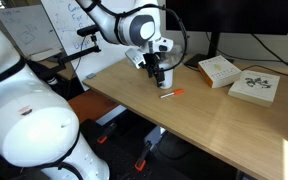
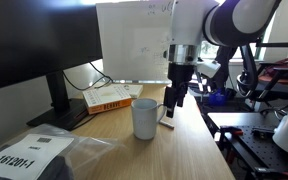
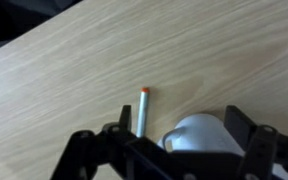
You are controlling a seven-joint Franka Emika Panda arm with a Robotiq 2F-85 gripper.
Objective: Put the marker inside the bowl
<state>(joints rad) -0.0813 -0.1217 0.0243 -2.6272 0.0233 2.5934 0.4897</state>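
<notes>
While the gripper (image 3: 166, 158) hangs close over the bowl (image 3: 200, 131) with its fingers spread wide and nothing between them, the marker (image 3: 142, 112) lies flat on the table (image 3: 74, 70) just beside the bowl, outside it. In the wrist view its long axis runs away from the camera, with the orange-red tip at the far end and the pale barrel nearer the fingers. The bowl is white and upright on light wood grain. Behind the bowl lie two books (image 2: 109, 98) side by side, with a dark monitor (image 2: 34, 45) and a white board (image 2: 134, 40) beyond.
</notes>
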